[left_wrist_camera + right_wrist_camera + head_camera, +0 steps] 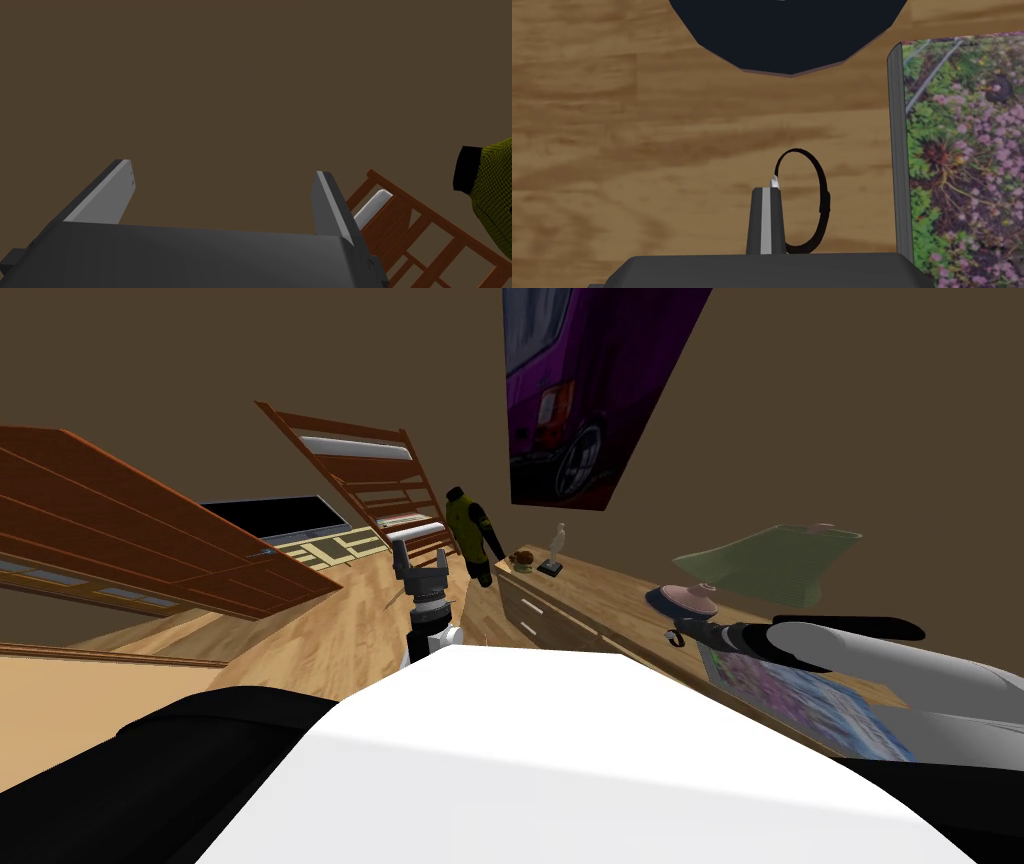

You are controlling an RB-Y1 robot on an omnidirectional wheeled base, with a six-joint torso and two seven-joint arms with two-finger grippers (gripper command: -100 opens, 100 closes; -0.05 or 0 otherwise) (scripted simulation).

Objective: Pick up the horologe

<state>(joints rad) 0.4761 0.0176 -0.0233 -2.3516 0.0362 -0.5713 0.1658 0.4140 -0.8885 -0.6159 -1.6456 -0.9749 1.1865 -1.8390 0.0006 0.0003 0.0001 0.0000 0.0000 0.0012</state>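
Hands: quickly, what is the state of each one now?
Left hand: open, empty.
Right hand: closed on the watch.

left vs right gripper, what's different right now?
Left gripper is open, fingers wide apart, nothing between them; right gripper is shut on the black watch. Left gripper points at a brown wall; right gripper points down at the wooden dresser top, beside a book. Both have light grey blade fingers on a dark body.
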